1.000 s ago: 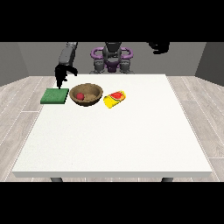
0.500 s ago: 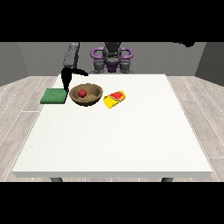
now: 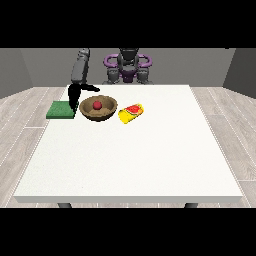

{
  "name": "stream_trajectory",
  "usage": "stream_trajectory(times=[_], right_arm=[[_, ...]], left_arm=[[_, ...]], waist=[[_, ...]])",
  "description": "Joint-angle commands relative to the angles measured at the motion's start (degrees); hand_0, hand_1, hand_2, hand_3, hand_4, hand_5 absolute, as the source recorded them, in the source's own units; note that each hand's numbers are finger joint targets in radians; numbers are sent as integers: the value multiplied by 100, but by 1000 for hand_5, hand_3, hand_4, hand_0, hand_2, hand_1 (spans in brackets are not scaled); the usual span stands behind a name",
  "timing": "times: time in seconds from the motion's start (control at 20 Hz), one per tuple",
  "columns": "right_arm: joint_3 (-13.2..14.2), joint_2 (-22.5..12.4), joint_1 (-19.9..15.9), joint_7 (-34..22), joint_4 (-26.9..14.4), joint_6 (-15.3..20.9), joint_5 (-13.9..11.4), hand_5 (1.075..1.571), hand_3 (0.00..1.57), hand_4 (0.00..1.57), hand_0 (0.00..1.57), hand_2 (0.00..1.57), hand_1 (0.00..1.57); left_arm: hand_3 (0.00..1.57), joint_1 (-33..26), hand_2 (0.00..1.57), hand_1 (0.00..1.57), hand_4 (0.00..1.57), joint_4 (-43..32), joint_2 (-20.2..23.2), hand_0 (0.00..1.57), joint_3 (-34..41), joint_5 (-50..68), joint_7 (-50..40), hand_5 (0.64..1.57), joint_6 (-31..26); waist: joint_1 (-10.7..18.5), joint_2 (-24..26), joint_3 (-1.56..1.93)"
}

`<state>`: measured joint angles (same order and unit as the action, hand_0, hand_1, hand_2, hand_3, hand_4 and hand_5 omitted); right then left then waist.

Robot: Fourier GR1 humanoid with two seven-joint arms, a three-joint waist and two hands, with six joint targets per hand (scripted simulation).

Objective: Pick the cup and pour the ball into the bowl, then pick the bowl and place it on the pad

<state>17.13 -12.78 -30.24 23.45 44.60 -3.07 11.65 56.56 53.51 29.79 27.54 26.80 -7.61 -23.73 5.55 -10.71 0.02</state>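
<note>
1. The black hand (image 3: 76,96) in the upper left of the frame hangs fingers-down, thumb jutting toward the bowl; whether the fingers are curled or straight cannot be told.
2. It sits between the green pad (image 3: 60,109) and the brown bowl (image 3: 98,108), just beside the bowl's left rim.
3. A red ball (image 3: 97,104) lies inside the bowl.
4. The yellow cup (image 3: 131,113) lies on its side right of the bowl.
5. All rest on the white table (image 3: 130,160).
</note>
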Motion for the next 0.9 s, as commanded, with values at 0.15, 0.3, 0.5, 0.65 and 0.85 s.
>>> stream_trajectory(times=[0.15,0.3,0.5,0.65,0.85], right_arm=[[171,-151,-78,701,-720,-498,121,1570,0,0,0,0,0],[493,-393,-461,645,-1128,-476,354,1569,0,0,0,0,0],[282,-100,-369,864,-1252,-406,201,1569,0,0,0,0,0],[303,-31,-510,1176,-1431,-365,161,1568,0,0,0,0,0],[586,-44,-718,957,-1528,-495,511,1571,0,148,0,0,0]], left_arm=[[0,381,0,0,143,191,402,0,180,573,-472,1566,-34],[0,372,0,0,106,514,278,0,26,670,-611,1568,105],[0,49,0,0,90,553,426,0,104,798,-449,1568,-124],[0,219,0,0,0,860,269,0,-63,732,-498,1568,201],[0,737,0,0,0,835,649,0,82,1037,-910,1569,278]], waist=[[66,-566,4],[242,-579,6],[189,-554,1],[308,-828,5],[361,-1035,13]])
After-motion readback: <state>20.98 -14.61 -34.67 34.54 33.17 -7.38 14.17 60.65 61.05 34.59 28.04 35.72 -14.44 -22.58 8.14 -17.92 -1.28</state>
